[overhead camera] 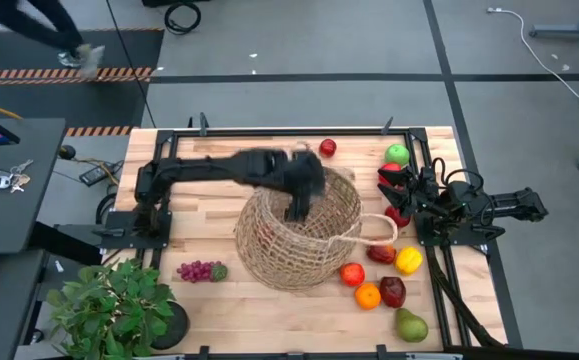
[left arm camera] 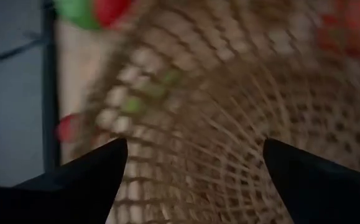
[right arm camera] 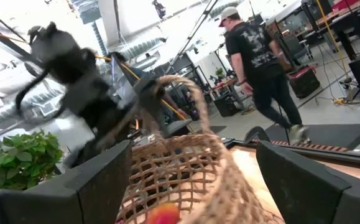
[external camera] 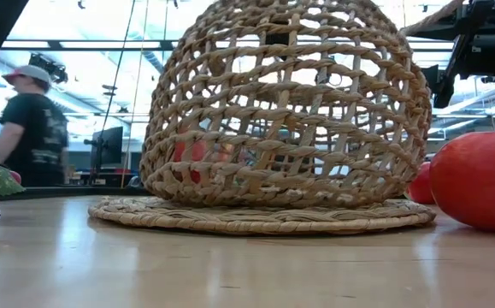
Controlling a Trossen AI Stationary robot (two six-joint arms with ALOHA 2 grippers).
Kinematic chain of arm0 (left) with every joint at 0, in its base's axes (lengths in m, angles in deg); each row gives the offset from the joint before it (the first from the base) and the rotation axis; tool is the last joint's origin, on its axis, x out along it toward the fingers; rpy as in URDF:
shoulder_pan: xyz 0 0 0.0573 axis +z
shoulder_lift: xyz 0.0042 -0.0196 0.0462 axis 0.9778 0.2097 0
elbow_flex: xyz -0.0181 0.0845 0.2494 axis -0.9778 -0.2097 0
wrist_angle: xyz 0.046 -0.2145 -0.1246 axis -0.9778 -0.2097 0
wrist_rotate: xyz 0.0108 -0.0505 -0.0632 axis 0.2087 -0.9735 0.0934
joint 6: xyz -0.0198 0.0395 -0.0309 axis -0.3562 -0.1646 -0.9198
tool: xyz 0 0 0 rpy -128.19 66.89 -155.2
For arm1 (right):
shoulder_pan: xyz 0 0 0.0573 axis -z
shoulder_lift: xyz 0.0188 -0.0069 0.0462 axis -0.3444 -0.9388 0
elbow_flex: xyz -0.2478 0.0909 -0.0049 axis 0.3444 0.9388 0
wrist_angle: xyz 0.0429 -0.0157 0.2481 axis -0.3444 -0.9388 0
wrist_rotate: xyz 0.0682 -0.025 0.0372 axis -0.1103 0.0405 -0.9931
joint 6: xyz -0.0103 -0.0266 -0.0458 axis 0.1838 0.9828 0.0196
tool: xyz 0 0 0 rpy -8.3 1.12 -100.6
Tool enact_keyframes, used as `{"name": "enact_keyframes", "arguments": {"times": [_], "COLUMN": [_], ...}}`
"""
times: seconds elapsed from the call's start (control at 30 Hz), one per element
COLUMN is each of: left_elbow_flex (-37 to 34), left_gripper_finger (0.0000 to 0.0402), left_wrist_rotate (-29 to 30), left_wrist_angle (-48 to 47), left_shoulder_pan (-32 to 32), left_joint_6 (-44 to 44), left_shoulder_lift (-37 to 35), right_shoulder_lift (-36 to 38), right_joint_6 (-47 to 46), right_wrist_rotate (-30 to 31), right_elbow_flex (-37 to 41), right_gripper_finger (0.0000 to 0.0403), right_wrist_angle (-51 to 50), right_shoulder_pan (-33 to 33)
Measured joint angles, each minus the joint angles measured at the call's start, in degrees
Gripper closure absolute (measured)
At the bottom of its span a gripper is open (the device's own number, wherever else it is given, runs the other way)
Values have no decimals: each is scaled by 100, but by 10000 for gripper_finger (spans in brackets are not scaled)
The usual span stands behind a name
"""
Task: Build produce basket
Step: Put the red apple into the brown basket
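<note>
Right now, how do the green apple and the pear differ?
The green apple is round and bright green; the pear is a duller green and tapers to a narrow top. The green apple lies at the table's far right edge, the pear at the near right corner. Both are still outside the basket.

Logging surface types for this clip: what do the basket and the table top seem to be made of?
The basket looks like woven straw or a similar plant fibre, matte tan: twisted strands cross in an open lattice and light shows through the gaps. The table top looks like light wood, probably butcher-block: parallel strips with grain run along it, and the low view shows a faint sheen, so it may be sealed.
</note>
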Motion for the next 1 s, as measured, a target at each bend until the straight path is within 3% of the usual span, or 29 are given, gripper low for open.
{"name": "enact_keyframes", "arguments": {"times": [0.33, 0.6, 0.77, 0.87, 1.0], "left_elbow_flex": [-2, -7, -56, -665, -2001], "left_gripper_finger": [65, 132, 174, 196, 221], "left_wrist_rotate": [-173, -196, -706, -840, -841], "left_wrist_angle": [1299, 835, 503, 748, 1847], "left_shoulder_pan": [689, 1169, 1353, 1365, 1340], "left_joint_6": [-735, -642, -547, -693, -1184], "left_shoulder_lift": [-1224, -1770, -1838, -2008, -2567], "right_shoulder_lift": [0, 1, 2, 0, 2], "right_joint_6": [0, -2, 0, 0, -2], "right_wrist_rotate": [-5, -17, -17, -20, -18], "right_elbow_flex": [0, 0, 0, 0, 0], "right_gripper_finger": [54, 54, 54, 54, 54], "right_wrist_angle": [0, 2, 1, 0, 3], "right_shoulder_pan": [-1, -2, -1, -2, -1]}}
